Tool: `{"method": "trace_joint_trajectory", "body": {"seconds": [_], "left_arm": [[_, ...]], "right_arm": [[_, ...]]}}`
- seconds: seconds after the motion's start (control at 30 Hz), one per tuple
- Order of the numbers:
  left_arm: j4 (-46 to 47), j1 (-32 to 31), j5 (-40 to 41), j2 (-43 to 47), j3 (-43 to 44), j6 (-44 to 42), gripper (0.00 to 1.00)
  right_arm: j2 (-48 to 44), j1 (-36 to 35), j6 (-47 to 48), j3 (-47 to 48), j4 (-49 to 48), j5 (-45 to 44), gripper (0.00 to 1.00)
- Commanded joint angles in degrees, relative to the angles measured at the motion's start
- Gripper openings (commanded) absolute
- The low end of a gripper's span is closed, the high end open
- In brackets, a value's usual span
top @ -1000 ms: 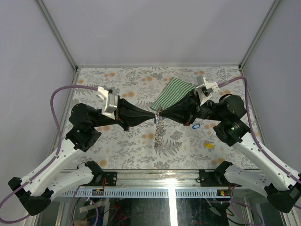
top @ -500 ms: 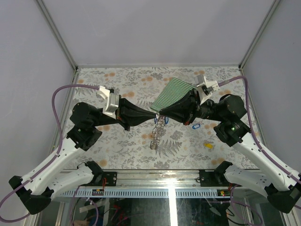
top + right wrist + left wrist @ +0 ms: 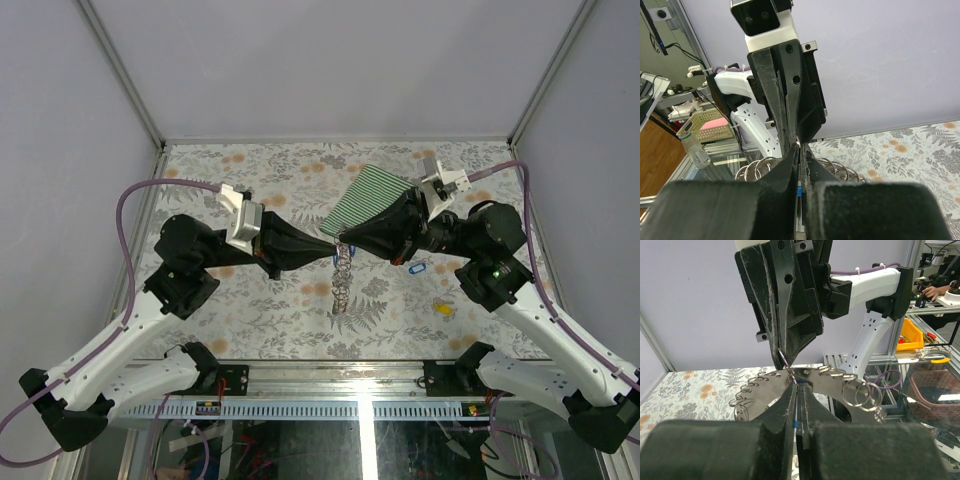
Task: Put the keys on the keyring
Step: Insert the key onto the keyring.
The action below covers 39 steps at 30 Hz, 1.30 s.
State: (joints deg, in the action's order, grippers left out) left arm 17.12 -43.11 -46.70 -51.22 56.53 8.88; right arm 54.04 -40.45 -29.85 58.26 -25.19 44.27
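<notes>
My left gripper [image 3: 332, 243] and right gripper [image 3: 347, 243] meet tip to tip above the middle of the table, both shut. The keyring [image 3: 341, 285], a silvery band carrying several small split rings, hangs from that point. In the left wrist view my left gripper [image 3: 797, 385] is pinched on the keyring [image 3: 830, 385] at its top edge. The right gripper [image 3: 782, 358] opposite nips a thin wire loop there. A blue key [image 3: 333, 259] dangles beside the band. On the table lie another blue key [image 3: 418, 267] and a yellow key [image 3: 441, 309].
A green-and-white striped cloth [image 3: 368, 197] lies at the back, partly under the right arm. Metal frame posts [image 3: 120, 75] and pale walls close in the floral table [image 3: 250, 310] on three sides. Purple cables loop off both wrists.
The hanging keyring swung out to the left and has come back to hang straight. The left wrist has shifted slightly right. Both grippers stayed shut.
</notes>
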Motion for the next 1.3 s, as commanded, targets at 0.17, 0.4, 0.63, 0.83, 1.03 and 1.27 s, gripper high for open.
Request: {"method": "trace_joint_trajectory", "body": {"seconds": [0.17,0.4,0.63,0.83,1.03,1.27], "left_arm": [[-1.5,-1.3,-2.6,0.6,2.5,-2.2,0.00],[-1.9,-1.4,-1.0,1.0,2.2,-2.8,0.00],[-1.8,-1.4,2.1,1.3,1.7,-3.4,0.00],[-0.4,-1.6,3.2,1.0,1.4,-3.3,0.00],[0.0,-1.8,3.6,1.0,1.2,-2.9,0.05],[2.5,-1.8,6.3,3.4,-0.3,-1.5,0.22]], "right_arm": [[-1.6,0.3,2.4,1.4,-0.5,-7.8,0.00],[-1.9,0.3,2.8,1.1,-0.3,-8.1,0.00],[-1.6,0.3,-1.6,0.7,-4.5,-10.1,0.00],[-1.5,0.3,-6.5,-2.5,-10.7,-11.8,0.00],[-2.7,0.3,-8.7,-6.3,-18.2,-13.4,0.00],[-4.1,0.3,-6.7,-9.4,-25.8,-10.0,0.00]]}}
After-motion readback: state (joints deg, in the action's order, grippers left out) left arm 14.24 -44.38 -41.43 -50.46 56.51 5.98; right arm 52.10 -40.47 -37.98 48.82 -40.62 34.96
